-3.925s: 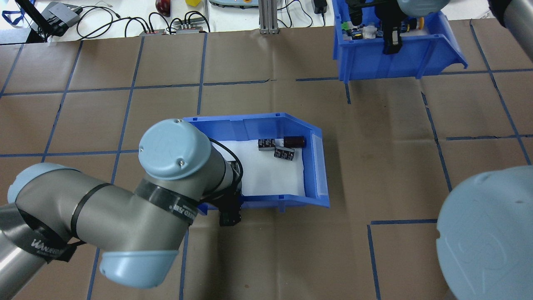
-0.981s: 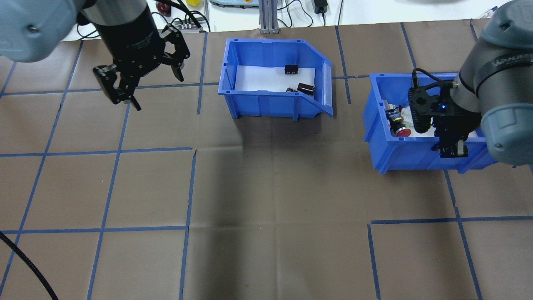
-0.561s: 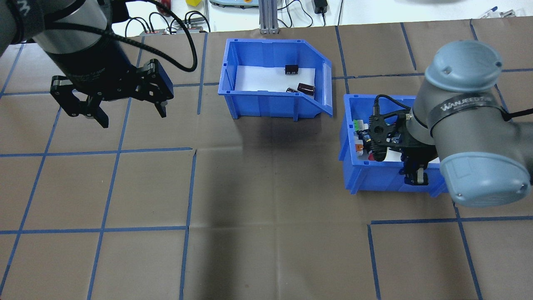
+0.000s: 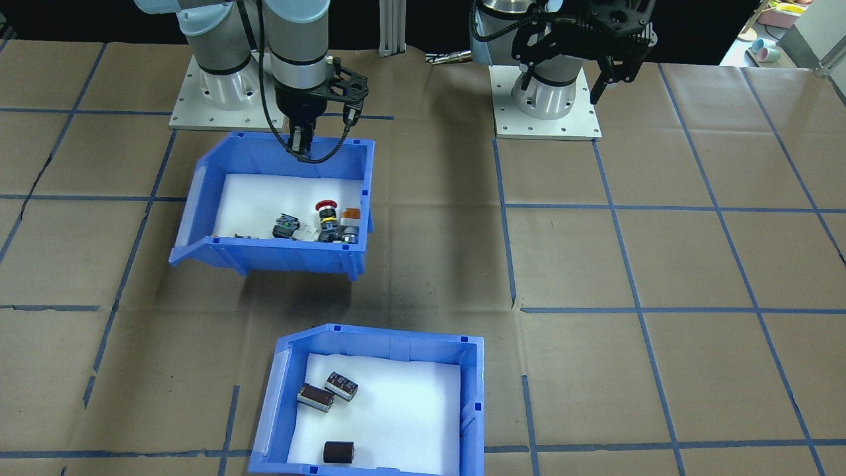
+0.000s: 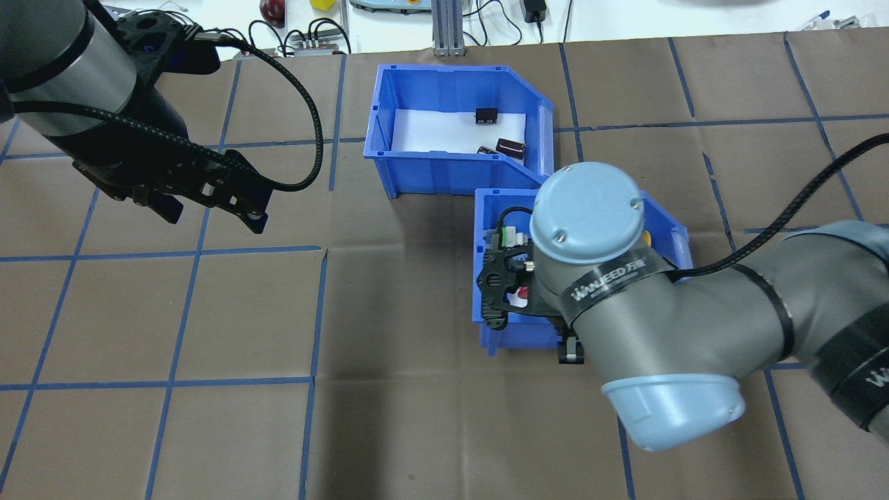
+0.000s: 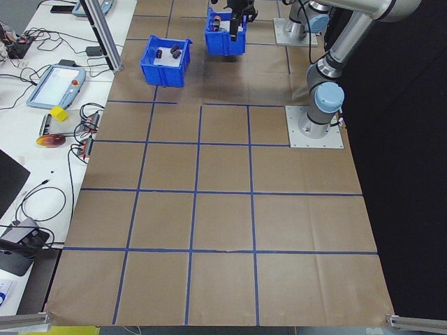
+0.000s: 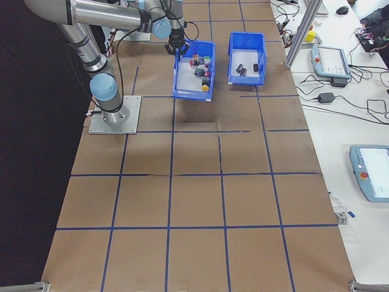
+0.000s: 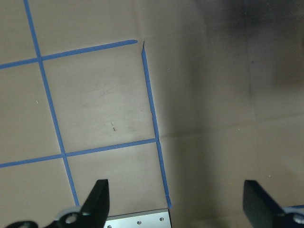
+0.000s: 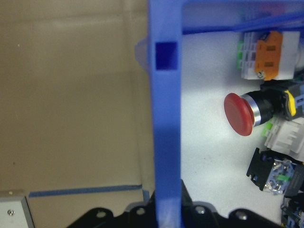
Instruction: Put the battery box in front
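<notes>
On the far side of the table from the robot's base plates, I see the battery box [image 4: 370, 403] resting flat on the brown paper, its white foam floor [image 4: 396, 410] carrying three dark cylinders [image 4: 327, 391]: two lie just beside each other near the sloped end and the third sits alone toward the outer wall. Neither gripper touches it. Between the battery box and the base plates hangs the second blue bin [image 4: 274, 208], the one with the push-buttons and switches [image 4: 327, 223], and it is tipped, casting a shadow on the paper beneath it. My right gripper [image 4: 301, 142] is clamped on that bin's back wall; through the right wrist camera I see the blue wall [image 9: 166, 142] running straight down between the jaws, which are pinched against it on both sides, with a red mushroom button [image 9: 244, 114] on the foam just inside. So the battery box lies well apart from these jaws, beyond the held bin. My left gripper [image 4: 574, 53] hovers up by its own base plate, jaws spread wide with nothing between them; its wrist view shows only taped paper between the fingertips [image 8: 97, 202]. From the overhead view the battery box [image 5: 455, 132] sits beyond the held bin.
</notes>
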